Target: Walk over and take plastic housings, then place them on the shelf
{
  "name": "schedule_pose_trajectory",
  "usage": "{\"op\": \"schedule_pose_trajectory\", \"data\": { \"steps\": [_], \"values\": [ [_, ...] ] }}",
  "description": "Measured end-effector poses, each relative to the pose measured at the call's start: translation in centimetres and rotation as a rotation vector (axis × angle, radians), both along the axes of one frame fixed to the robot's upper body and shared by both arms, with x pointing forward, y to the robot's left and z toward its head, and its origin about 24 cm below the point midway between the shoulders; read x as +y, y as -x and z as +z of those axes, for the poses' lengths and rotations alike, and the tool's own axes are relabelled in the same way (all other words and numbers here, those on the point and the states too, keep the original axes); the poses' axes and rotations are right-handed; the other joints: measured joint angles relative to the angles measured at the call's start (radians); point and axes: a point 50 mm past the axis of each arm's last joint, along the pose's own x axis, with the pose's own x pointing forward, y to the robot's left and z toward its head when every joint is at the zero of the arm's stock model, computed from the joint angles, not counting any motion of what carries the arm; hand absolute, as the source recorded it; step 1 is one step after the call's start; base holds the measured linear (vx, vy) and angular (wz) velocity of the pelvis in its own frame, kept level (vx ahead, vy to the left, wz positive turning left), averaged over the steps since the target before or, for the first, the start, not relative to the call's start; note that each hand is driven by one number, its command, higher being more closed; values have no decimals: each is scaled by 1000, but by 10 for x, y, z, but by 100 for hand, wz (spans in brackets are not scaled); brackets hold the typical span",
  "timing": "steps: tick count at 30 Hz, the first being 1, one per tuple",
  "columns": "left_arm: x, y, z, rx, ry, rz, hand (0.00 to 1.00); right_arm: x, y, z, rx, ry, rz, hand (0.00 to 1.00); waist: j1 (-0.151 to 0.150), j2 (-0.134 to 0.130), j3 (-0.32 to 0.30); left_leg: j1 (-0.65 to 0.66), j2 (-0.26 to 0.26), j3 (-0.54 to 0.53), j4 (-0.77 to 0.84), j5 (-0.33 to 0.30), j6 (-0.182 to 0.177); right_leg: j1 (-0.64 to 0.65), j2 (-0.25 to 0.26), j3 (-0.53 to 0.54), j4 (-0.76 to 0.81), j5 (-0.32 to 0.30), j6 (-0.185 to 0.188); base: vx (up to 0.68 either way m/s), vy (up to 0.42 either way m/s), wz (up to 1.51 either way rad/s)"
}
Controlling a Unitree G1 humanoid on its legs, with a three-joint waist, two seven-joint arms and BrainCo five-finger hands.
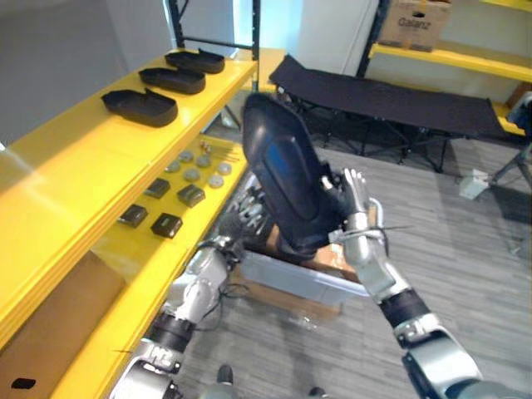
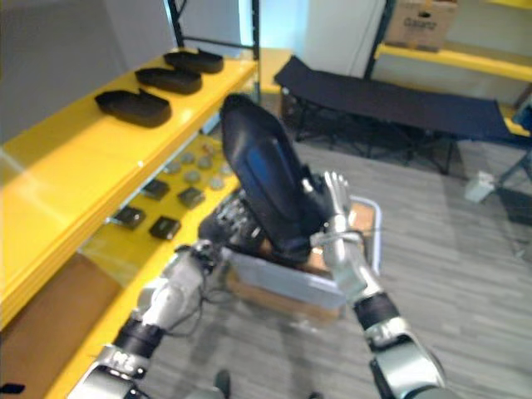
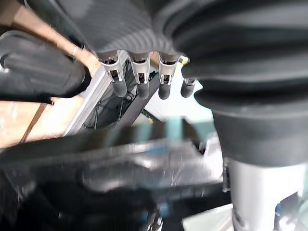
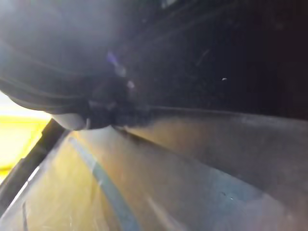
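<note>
A large black plastic housing (image 1: 287, 174) stands tilted upright in the air between my two hands, beside the yellow shelf (image 1: 75, 166). My right hand (image 1: 356, 199) presses flat against its right edge with straight fingers. My left hand (image 1: 245, 218) supports its lower left side from behind, partly hidden by it; in the left wrist view its fingers (image 3: 139, 77) are straight above the housing (image 3: 120, 168). The housing's dark surface (image 4: 192, 159) shows very close in the right wrist view. Three more black housings (image 1: 140, 106) lie in a row on the top shelf board.
The lower shelf board holds several small black parts (image 1: 166, 224) and grey discs (image 1: 193, 174). A grey crate (image 1: 291, 278) on a cardboard box stands on the floor under my hands. A black folding cot (image 1: 391, 100) stands behind, with a carton (image 1: 416, 23) on a far yellow shelf.
</note>
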Motion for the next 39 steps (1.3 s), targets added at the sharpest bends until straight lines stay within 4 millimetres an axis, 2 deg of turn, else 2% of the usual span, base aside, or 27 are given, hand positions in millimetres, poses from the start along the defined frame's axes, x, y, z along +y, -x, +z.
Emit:
{"op": "schedule_pose_trajectory", "data": {
  "steps": [2, 9, 21, 29, 32, 35, 39],
  "values": [
    [-7, 1, 0, 2, 9, -11, 0, 2, 0, -7, 35, -6, -5, 100, 2, 1, -11, 0, 0, -2, 0, 0, 0, 2, 0, -2, 0, 0, 0, 0, 0, 0],
    [-11, 2, -2, 0, -38, 12, 0, 9, -6, -6, 55, -27, 3, 100, 3, 2, -12, -1, 1, -22, 0, 10, 2, 6, 2, -12, 3, 1, -2, -28, 0, 3],
    [-9, 2, -7, -2, -156, 68, 0, 21, -5, -18, 73, -47, -12, 100, 13, 2, -12, -1, 2, -31, 0, 18, -2, 12, 2, -18, 1, -4, -9, -17, 1, 2],
    [-8, 1, -8, 3, -158, 111, 0, 28, -3, -22, 99, -87, 16, 100, 13, 2, -12, -1, 4, -31, 2, 19, -1, 11, 2, -18, -1, -1, -5, 0, 0, 0],
    [-8, 2, -11, 16, -174, 128, 0, 36, 0, -24, 99, -96, 41, 100, 11, 2, -12, -1, 4, -30, 4, 19, -1, 11, 4, -17, -2, -1, -4, 0, 0, 0],
    [-7, 5, -22, 61, -219, 163, 0, 53, 4, -21, 76, -141, 97, 100, 2, 2, -12, 0, 5, -28, 4, 18, -1, 11, 8, -15, -4, -1, -5, 0, 0, 0],
    [-5, 6, -24, 57, -261, 198, 0, 57, 6, -23, 78, -134, 112, 100, 8, 2, -12, 0, 7, -29, 5, 18, -1, 12, 10, -15, -5, 0, -6, 0, 0, 0]
  ]
}}
